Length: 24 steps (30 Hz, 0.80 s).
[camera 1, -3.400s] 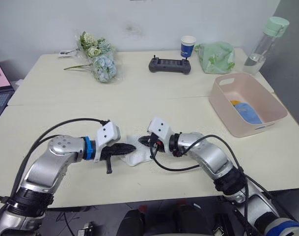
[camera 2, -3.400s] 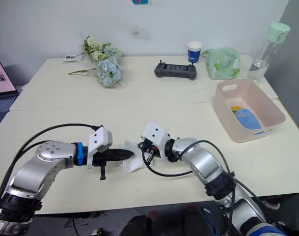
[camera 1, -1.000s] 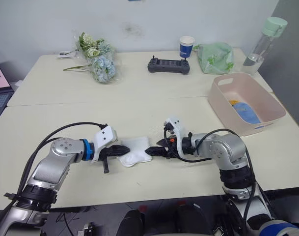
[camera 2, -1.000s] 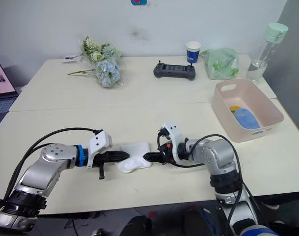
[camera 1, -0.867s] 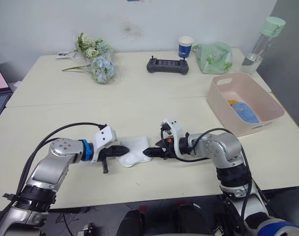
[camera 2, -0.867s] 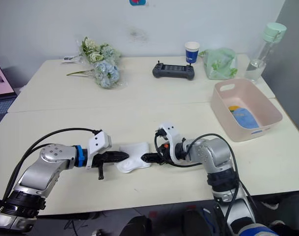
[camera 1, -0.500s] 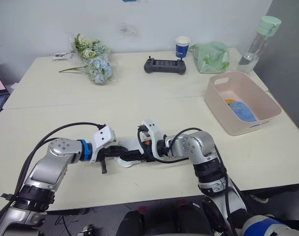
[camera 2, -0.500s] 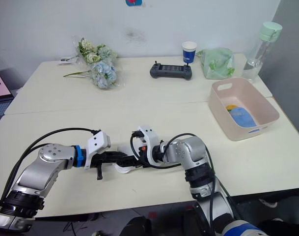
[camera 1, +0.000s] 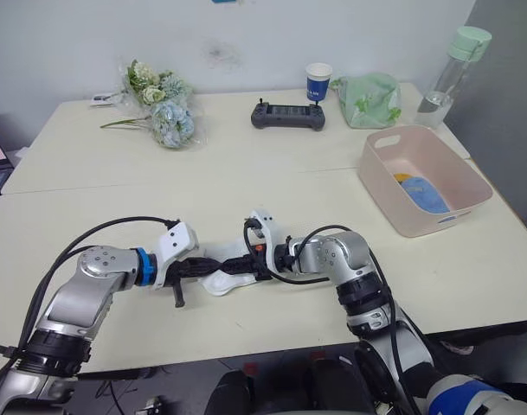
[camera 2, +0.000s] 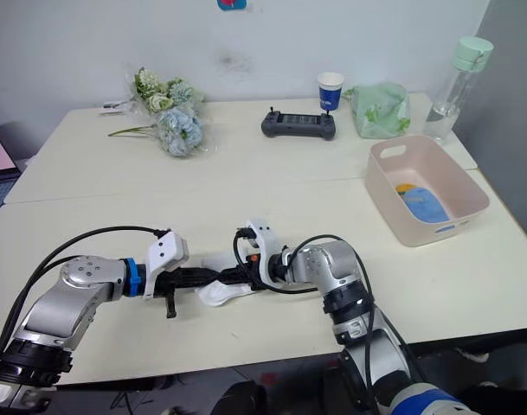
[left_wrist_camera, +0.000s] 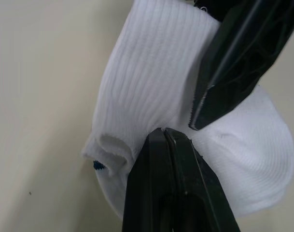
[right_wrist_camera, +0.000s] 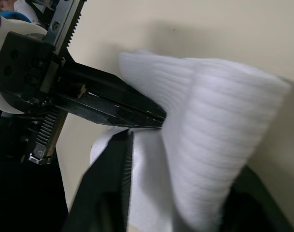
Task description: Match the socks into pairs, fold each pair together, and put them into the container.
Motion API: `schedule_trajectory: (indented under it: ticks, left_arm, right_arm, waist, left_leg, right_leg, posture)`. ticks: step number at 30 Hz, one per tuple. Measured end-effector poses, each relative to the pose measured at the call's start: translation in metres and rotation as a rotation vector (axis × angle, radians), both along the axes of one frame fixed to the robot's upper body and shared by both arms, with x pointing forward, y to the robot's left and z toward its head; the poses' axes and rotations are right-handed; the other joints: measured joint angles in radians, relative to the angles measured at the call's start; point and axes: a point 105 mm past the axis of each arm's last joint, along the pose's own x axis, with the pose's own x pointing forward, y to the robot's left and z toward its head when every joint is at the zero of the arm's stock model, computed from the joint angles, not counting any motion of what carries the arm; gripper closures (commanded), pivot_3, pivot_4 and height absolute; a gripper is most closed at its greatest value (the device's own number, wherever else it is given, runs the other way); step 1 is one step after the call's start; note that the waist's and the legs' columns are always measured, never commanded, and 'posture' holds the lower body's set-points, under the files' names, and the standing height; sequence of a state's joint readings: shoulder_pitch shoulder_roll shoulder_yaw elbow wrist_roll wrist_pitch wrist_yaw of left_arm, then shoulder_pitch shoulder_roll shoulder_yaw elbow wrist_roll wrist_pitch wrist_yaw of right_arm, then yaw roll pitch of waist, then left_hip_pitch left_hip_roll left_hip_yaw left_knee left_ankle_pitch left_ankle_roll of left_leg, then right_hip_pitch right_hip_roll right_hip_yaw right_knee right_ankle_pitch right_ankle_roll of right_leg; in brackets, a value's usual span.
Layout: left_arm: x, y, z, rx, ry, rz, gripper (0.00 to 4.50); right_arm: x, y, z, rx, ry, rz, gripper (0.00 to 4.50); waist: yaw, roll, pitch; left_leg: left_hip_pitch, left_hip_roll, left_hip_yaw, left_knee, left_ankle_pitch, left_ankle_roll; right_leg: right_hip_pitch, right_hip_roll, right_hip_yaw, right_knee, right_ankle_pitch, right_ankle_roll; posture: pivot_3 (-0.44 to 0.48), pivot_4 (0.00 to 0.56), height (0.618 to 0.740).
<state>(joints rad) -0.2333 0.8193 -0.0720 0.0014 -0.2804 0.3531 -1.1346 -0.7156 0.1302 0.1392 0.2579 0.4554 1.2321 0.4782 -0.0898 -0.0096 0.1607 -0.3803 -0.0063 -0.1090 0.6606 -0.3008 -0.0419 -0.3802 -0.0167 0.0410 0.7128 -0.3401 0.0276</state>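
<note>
The white socks (camera 1: 218, 282) lie near the table's front edge, between my two grippers. My left gripper (left_wrist_camera: 163, 131) is shut, and its tips press into a crease of the white fabric. My right gripper (camera 1: 234, 262) reaches in from the right and is closing on a folded-over layer of the white socks (right_wrist_camera: 209, 125), which drapes over the left fingertips. The pale pink container (camera 1: 380, 164) stands at the right. It holds a light blue sock (camera 1: 421, 194) and a mustard-orange sock (camera 1: 405, 180).
A black controller (camera 1: 286, 116), a blue paper cup (camera 1: 317, 81) and a pale green cloth bag (camera 1: 369, 98) sit along the back. A flower bunch (camera 1: 163, 111) lies at the back left. A water bottle (camera 1: 447, 73) stands at the back right.
Over the last second my right gripper has hardly moved and has opened its fingers at the white socks. The left gripper has stayed put. The camera has shifted.
</note>
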Motion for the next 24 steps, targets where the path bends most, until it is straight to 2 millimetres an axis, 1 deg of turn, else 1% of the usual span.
schedule_trajectory:
  ticks: [2,6,9,12,13,14,15,16,18,20,21,22,24]
  left_arm:
    - [-0.001,0.0,0.001,-0.027,0.015,0.006,4.5]
    - [-0.001,-0.002,0.006,-0.098,0.05,0.029,4.5]
    - [0.003,-0.015,0.021,-0.167,0.057,0.029,3.95]
    - [0.006,-0.038,0.051,-0.231,0.029,-0.022,3.02]
    - [0.006,-0.052,0.066,-0.261,0.005,-0.056,2.65]
    - [0.005,-0.06,0.074,-0.275,-0.008,-0.08,2.34]
    - [0.004,-0.068,0.081,-0.291,-0.013,-0.096,1.99]
    - [0.004,-0.078,0.086,-0.304,-0.023,-0.114,1.75]
    - [0.001,-0.102,0.096,-0.336,-0.025,-0.168,1.1]
    - [-0.002,-0.117,0.102,-0.336,-0.035,-0.209,0.49]
    - [-0.003,-0.122,0.106,-0.331,-0.048,-0.227,0.1]
    - [-0.003,-0.126,0.109,-0.322,-0.06,-0.242,0.01]
    - [-0.002,-0.136,0.119,-0.316,-0.088,-0.27,0.01]
  right_arm:
    - [0.0,0.0,0.004,0.009,-0.013,0.001,4.44]
    - [0.001,-0.011,0.003,0.005,-0.037,-0.02,4.48]
    - [0.004,-0.038,0.003,-0.036,-0.087,-0.061,4.5]
    - [0.008,-0.068,0.006,-0.047,-0.104,-0.152,4.5]
    - [0.009,-0.078,0.01,-0.036,-0.11,-0.195,4.5]
    - [0.009,-0.082,0.014,-0.031,-0.118,-0.212,4.5]
    - [0.008,-0.087,0.018,-0.021,-0.129,-0.233,4.5]
    - [0.005,-0.095,0.022,-0.008,-0.143,-0.264,4.5]
    - [-0.003,-0.115,0.027,0.012,-0.179,-0.338,4.5]
    - [-0.01,-0.128,0.034,0.035,-0.209,-0.387,4.5]
    - [-0.013,-0.135,0.039,0.048,-0.23,-0.405,4.5]
    - [-0.015,-0.143,0.045,0.069,-0.253,-0.427,4.5]
    - [-0.021,-0.169,0.068,0.093,-0.357,-0.487,4.5]
  waist:
    - [0.0,0.0,0.0]
    - [0.006,0.0,0.0]
    - [0.022,-0.001,0.001]
    - [0.032,-0.001,0.001]
    - [0.035,-0.001,0.0]
    - [0.033,-0.001,0.0]
    - [0.03,-0.001,0.0]
    - [0.029,-0.001,0.0]
    - [0.032,-0.001,0.0]
    - [0.028,-0.001,0.001]
    - [0.026,-0.001,0.001]
    - [0.027,-0.001,0.001]
    - [0.034,0.0,0.001]
  left_leg:
    - [0.0,0.0,0.0,0.0,0.0,0.0]
    - [-0.002,-0.001,0.0,0.0,0.0,0.0]
    - [-0.005,-0.001,-0.001,0.002,0.0,0.0]
    - [-0.006,-0.002,0.0,0.002,0.0,0.0]
    - [-0.006,-0.002,0.0,0.002,0.0,0.0]
    - [-0.006,-0.002,0.001,0.002,0.0,0.0]
    - [-0.005,-0.002,0.001,0.002,0.0,-0.001]
    - [-0.005,-0.001,0.001,0.002,0.0,0.0]
    - [-0.006,-0.001,0.0,0.002,0.0,0.0]
    - [-0.006,-0.001,0.002,0.002,0.0,-0.001]
    - [-0.005,-0.001,0.002,0.002,0.0,-0.001]
    - [-0.005,-0.001,0.002,0.002,0.0,-0.001]
    - [-0.005,-0.002,0.002,0.002,0.0,0.0]
  right_leg:
    - [0.0,0.0,0.0,0.0,0.0,0.0]
    - [0.0,-0.001,0.0,-0.001,0.0,0.0]
    - [0.0,-0.002,-0.002,-0.002,0.0,0.0]
    - [0.0,-0.003,-0.001,-0.003,0.0,0.0]
    - [0.001,-0.003,-0.002,-0.003,0.0,0.0]
    - [0.0,-0.002,-0.001,-0.003,0.0,0.0]
    - [0.0,-0.002,0.0,-0.003,0.0,0.0]
    - [0.001,-0.002,0.0,-0.003,0.0,0.0]
    - [0.0,-0.001,-0.001,-0.003,0.0,0.0]
    - [0.0,-0.001,0.0,-0.003,0.0,0.0]
    - [0.0,-0.001,0.001,-0.003,0.0,0.0]
    - [0.001,-0.001,0.0,-0.003,0.0,0.0]
    - [0.002,-0.001,0.0,-0.004,0.0,0.0]
  posture:
    - [0.0,0.15,0.74]
    - [0.0,0.15,0.74]
    - [0.0,0.15,0.74]
    - [0.0,0.15,0.74]
    - [0.0,0.15,0.74]
    - [0.0,0.15,0.74]
    - [0.0,0.15,0.74]
    - [0.0,0.15,0.74]
    - [0.0,0.15,0.74]
    - [0.0,0.15,0.74]
    - [0.0,0.15,0.74]
    - [0.0,0.15,0.74]
    - [0.0,0.15,0.74]
